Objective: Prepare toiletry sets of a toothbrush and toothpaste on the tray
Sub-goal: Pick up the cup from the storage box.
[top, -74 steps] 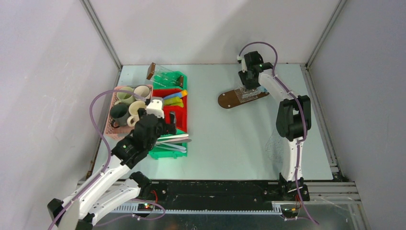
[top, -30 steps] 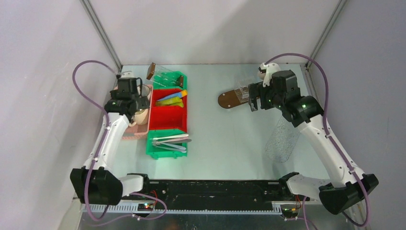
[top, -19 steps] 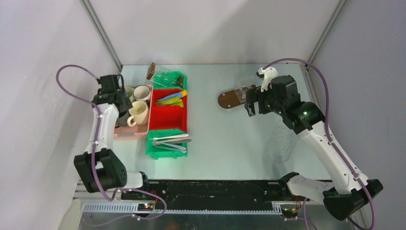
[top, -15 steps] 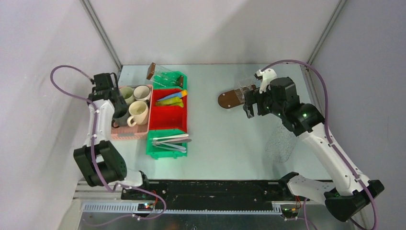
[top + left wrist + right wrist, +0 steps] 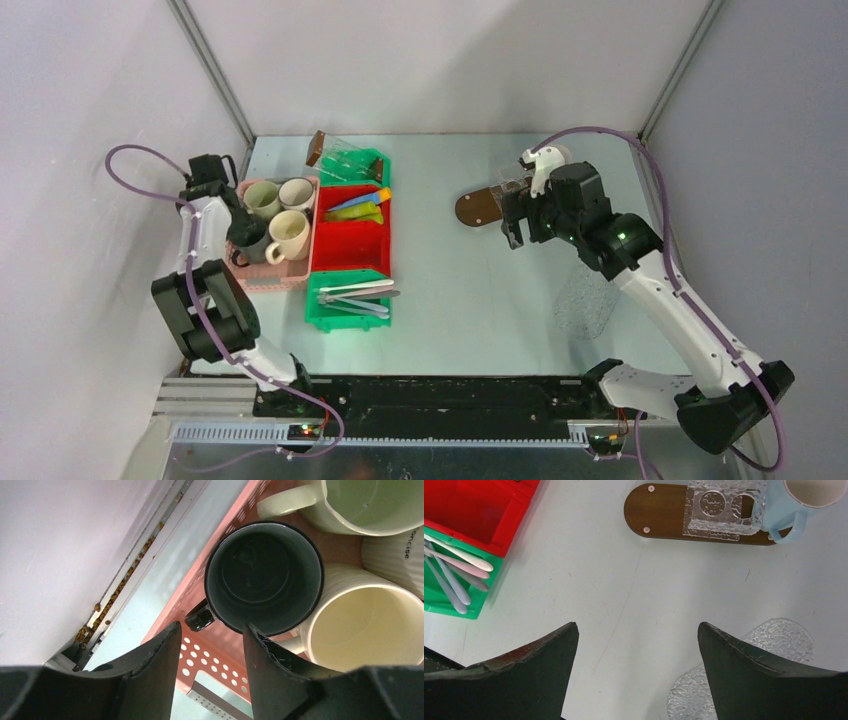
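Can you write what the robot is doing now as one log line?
left gripper: jaws apart above dark mug handle | right gripper: jaws wide, empty | pale blue mug: on tray

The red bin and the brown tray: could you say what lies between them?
Only bare table separates the red bin from the brown tray, per the right wrist view.

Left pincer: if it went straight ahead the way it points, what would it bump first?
Probably the handle of the dark mug, which sits just ahead of the gap in the left pincer. The pink basket lies right under it. Depth is hard to judge here.
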Tool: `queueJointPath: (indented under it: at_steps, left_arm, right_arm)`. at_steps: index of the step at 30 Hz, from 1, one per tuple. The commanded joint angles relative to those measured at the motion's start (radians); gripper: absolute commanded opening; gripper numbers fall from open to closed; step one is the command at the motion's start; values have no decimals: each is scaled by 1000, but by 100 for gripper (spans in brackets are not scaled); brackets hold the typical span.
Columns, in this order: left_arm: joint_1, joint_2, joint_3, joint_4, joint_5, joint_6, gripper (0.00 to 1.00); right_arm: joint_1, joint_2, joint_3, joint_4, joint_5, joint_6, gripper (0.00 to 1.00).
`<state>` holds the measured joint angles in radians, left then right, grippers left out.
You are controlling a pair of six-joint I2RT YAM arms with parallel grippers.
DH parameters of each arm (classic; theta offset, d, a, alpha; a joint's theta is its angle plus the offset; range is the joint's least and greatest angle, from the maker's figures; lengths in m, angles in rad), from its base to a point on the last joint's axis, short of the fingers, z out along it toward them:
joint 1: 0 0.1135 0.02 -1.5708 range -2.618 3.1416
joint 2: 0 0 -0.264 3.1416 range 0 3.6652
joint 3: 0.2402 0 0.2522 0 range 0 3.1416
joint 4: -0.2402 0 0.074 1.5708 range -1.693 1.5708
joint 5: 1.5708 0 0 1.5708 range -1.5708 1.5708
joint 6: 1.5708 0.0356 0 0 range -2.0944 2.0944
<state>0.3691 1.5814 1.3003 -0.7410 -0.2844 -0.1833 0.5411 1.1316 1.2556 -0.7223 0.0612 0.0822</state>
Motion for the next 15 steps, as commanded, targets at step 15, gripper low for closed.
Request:
queueJointPath:
  at_steps: [15]
  left_arm:
    - [41, 93, -10, 127, 68, -49, 45]
  right_arm:
    - [7, 88, 45, -38, 8, 39, 90]
